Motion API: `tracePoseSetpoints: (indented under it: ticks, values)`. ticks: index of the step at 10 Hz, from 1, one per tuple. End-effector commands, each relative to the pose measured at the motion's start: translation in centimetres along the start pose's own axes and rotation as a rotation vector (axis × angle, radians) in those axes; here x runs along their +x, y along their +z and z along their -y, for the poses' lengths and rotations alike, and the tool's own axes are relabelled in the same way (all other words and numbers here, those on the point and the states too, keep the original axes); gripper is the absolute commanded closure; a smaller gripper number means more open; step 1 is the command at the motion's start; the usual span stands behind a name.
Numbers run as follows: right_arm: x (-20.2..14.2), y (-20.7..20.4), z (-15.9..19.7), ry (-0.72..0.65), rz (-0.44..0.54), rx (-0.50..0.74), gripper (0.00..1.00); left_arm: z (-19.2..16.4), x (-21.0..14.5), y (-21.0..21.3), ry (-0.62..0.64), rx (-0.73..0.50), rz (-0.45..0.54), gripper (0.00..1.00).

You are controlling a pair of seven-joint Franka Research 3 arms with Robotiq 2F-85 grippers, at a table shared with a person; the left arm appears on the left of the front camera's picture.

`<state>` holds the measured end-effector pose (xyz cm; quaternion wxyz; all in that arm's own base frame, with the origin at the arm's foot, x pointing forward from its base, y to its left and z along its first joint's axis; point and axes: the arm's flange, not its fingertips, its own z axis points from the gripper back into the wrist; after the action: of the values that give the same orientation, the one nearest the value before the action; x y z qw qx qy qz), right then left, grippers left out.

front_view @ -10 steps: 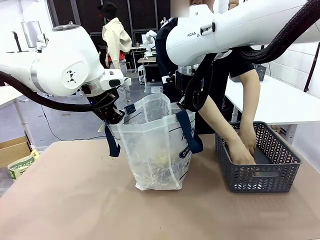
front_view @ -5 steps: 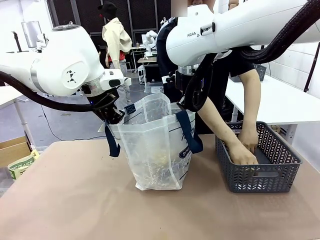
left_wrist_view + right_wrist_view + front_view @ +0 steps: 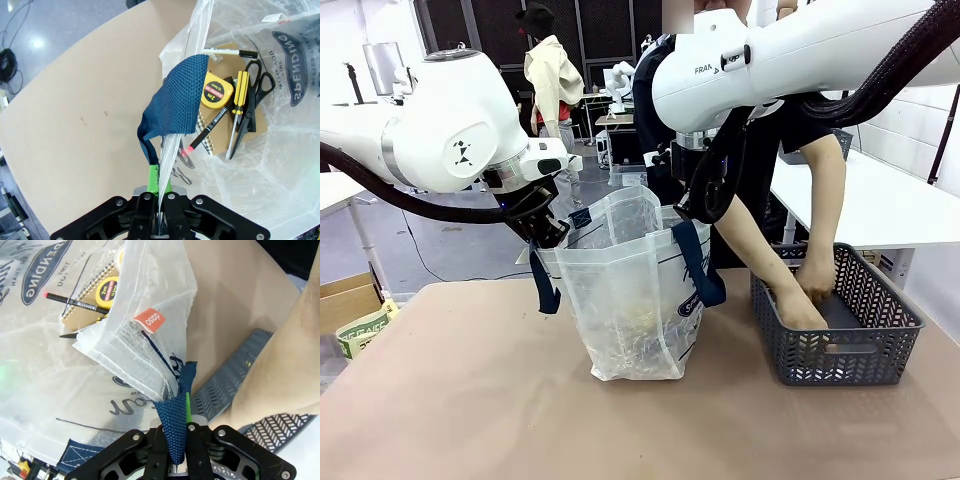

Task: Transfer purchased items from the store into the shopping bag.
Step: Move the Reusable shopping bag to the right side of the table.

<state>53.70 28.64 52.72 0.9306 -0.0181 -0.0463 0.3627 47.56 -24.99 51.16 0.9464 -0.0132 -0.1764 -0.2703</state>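
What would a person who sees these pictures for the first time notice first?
The translucent shopping bag stands in the middle of the table, held open by the left gripper and the right gripper, each shut on its top edge. To its right, a person's hands reach into the grey basket. Inside the bag lie a yellow tape measure and black scissors.

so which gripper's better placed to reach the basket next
Right, probably: the right gripper, shut on the shopping bag's strap, is nearest the basket; the left gripper clamps the far rim. A person's hand is in the basket.
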Motion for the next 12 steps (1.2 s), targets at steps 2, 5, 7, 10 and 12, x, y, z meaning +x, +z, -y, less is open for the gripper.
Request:
tracePoseSetpoints:
  ticks: [2, 5, 7, 10, 12]
  values:
    - [-0.01, 0.00, 0.04, 0.000, 0.000, -0.001, 1.00, -0.04, -0.02, 0.02, 0.000, 0.001, 0.000, 1.00]
    - [-0.01, 0.00, 0.04, 0.000, 0.000, -0.001, 1.00, -0.04, -0.02, 0.02, 0.000, 0.001, 0.000, 1.00]
    - [-0.01, 0.00, 0.04, 0.000, 0.000, -0.001, 1.00, -0.04, -0.02, 0.02, 0.000, 0.001, 0.000, 1.00]
    - [-0.01, 0.00, 0.04, 0.000, 0.000, -0.001, 1.00, -0.04, -0.02, 0.02, 0.000, 0.001, 0.000, 1.00]
    - [-0.01, 0.00, 0.04, 0.000, 0.000, -0.001, 1.00, -0.04, -0.02, 0.02, 0.000, 0.001, 0.000, 1.00]
